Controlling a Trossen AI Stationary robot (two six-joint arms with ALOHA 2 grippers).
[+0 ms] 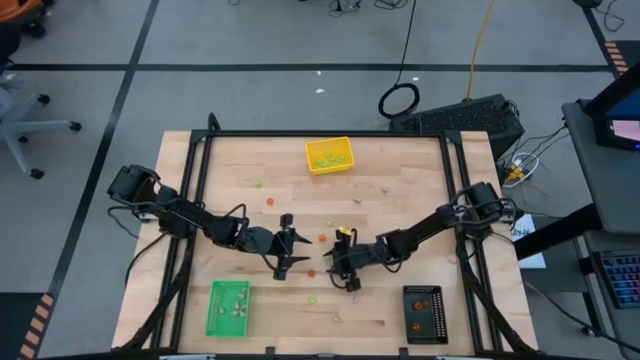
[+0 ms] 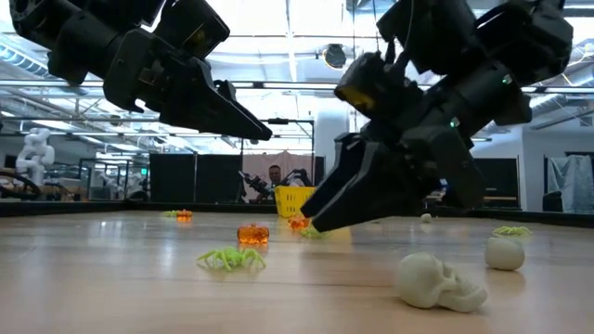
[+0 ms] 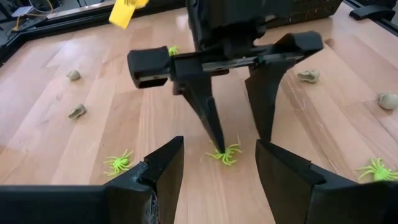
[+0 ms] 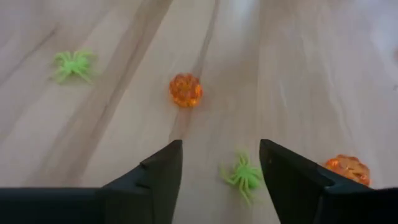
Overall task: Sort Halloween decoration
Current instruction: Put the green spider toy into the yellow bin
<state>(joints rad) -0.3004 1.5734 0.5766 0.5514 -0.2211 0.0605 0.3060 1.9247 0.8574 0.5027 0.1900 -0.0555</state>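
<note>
Left gripper [image 1: 289, 246] is hanging just above mid-table with its fingers spread wide and nothing between them; my right gripper [image 1: 345, 262] is facing it from close by, also wide and empty, its fingertips coming down around a light green spider [image 3: 224, 153] on the wood.

Going left to right, I am seeing the green tray [image 1: 228, 307] at the near left already holding a few pale pieces, too small to count. The yellow tray [image 1: 329, 155] at the far middle is holding a scatter of green pieces, uncountable too. The black tray [image 1: 425, 313] at the near right is showing what look like two or three orange pieces.

I am judging the sort partly done, with plenty still loose on the table [image 1: 400, 200]. In the left wrist view I am counting four green spiders and four pale skull-like pieces. The right wrist view is showing two orange pumpkins, one [image 4: 186, 89] ahead of the fingers and another [image 4: 348, 169] beside them, plus two spiders.
</note>
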